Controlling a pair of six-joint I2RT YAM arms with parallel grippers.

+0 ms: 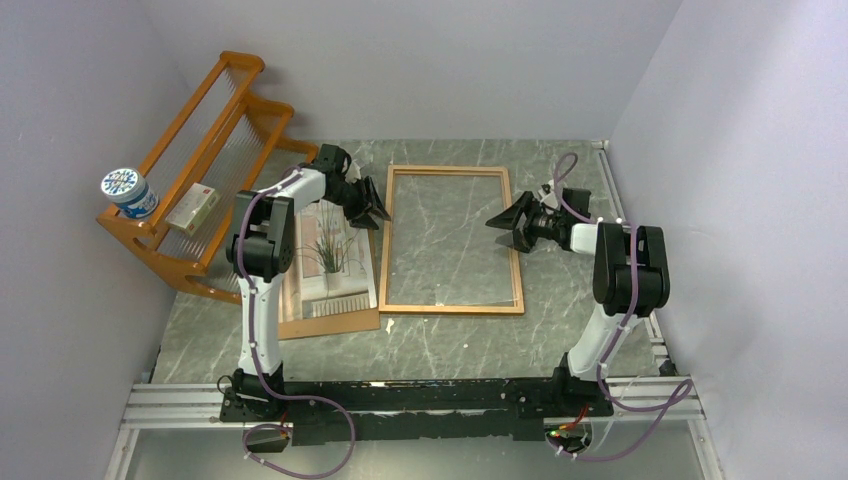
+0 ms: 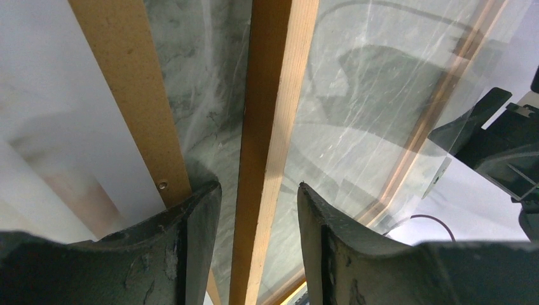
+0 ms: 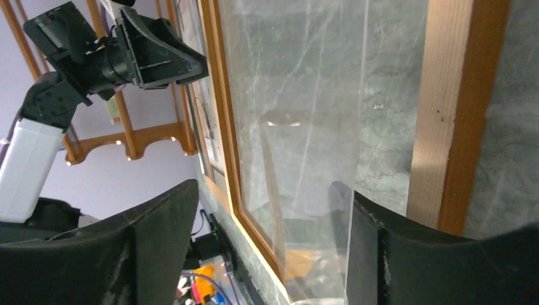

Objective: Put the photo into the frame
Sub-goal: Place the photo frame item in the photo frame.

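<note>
The frame (image 1: 385,240) lies flat at the table's middle with a clear pane in it. The photo (image 1: 330,255) lies to its left on a brown backing board (image 1: 330,322). My left gripper (image 1: 374,208) is open at the frame's left rail. In the left wrist view its jaws (image 2: 257,187) straddle that rail (image 2: 267,114) without touching it, and the board's edge (image 2: 127,82) and the blurred photo (image 2: 51,127) show on the left. My right gripper (image 1: 502,225) is open and empty at the right rail. In the right wrist view its jaws straddle the raised edge of the pane (image 3: 305,95) beside that rail (image 3: 451,114).
An orange wooden shelf rack (image 1: 200,170) stands at the back left, holding a white-and-blue tub (image 1: 128,192) and a small box (image 1: 193,208). Walls close in on the left, back and right. The arms' mounting rail (image 1: 400,400) runs along the near edge.
</note>
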